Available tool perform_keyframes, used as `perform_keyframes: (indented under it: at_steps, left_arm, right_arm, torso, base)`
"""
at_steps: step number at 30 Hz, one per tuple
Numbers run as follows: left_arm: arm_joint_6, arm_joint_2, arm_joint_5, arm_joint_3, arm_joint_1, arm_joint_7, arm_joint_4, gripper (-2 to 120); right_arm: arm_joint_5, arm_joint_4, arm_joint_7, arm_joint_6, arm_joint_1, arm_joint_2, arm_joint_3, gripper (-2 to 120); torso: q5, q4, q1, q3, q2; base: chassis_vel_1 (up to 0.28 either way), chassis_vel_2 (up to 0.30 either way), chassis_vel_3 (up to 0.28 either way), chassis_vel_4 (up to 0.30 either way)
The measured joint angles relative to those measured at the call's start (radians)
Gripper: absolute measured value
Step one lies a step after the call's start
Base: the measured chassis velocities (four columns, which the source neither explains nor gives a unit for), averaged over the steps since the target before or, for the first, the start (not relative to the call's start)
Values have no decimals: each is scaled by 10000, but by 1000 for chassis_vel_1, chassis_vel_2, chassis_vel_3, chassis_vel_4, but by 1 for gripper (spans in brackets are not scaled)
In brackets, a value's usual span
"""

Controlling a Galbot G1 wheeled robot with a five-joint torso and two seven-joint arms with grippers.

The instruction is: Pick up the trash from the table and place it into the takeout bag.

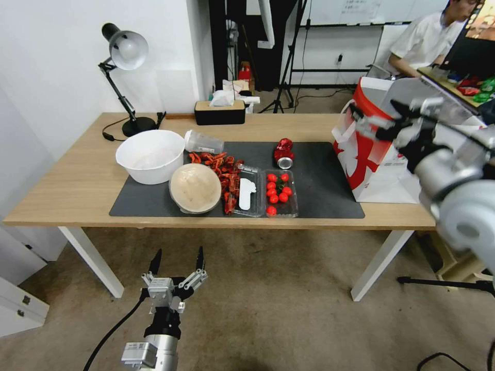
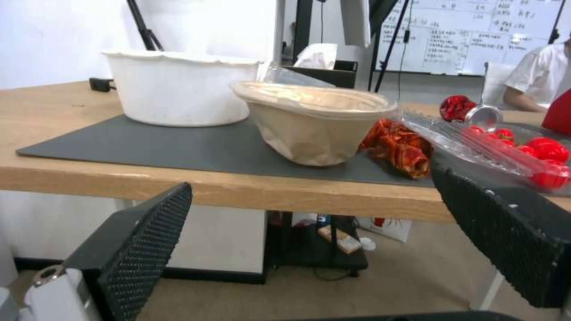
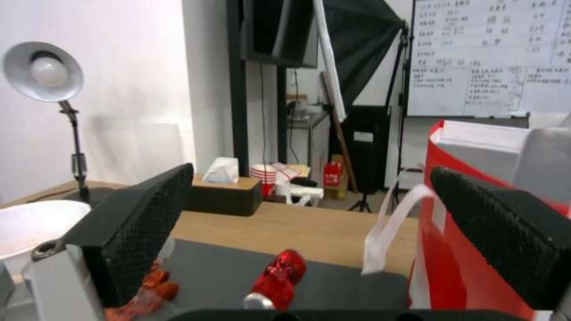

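the right gripper hangs with jaws apart and empty over the takeout bag, the left gripper waits spread in front of the table, where the red can lies on the mat.

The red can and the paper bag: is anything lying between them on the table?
No. In the head view, bare dark mat lies between the red can and the takeout bag; the right wrist view agrees.
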Motion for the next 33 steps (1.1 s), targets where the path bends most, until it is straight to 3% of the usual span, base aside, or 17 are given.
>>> perform_keyframes:
  at_steps: [5, 8, 18, 24, 33]
  left_arm:
    - [-13, -21, 10, -5, -1, 5, -6, 100]
    - [-61, -25, 10, -20, -12, 8, 29, 100]
    - [-153, -65, -7, -15, -71, 12, 197, 100]
    - [-206, -45, -21, -1, -122, 23, 281, 100]
    - [-223, -2, -76, 6, -217, 28, 418, 100]
  right_arm:
    - [-1178, 222, -542, 856, -1550, 879, 287, 100]
    - [-2311, 19, -1143, 2345, -2938, 1732, 327, 100]
    - [-4133, -1094, -1759, 4812, -4930, 3394, 388, 100]
    - [-4539, -2083, -2123, 5434, -5168, 3959, 183, 100]
    - [-4744, -2647, -2194, 5447, -5262, 4454, -163, 100]
  torso:
    - [2, 1, -1, 0, 0]
    - [1, 3, -1, -1, 0]
    - [-1, 1, -1, 0, 0]
    - [0, 2, 1, 1, -1]
    - [-1, 2, 1, 1, -1]
  base:
    - [0, 0, 0, 0]
    - [0, 0, 0, 0]
    - [0, 0, 0, 0]
    - [0, 0, 0, 0]
    - [0, 0, 0, 0]
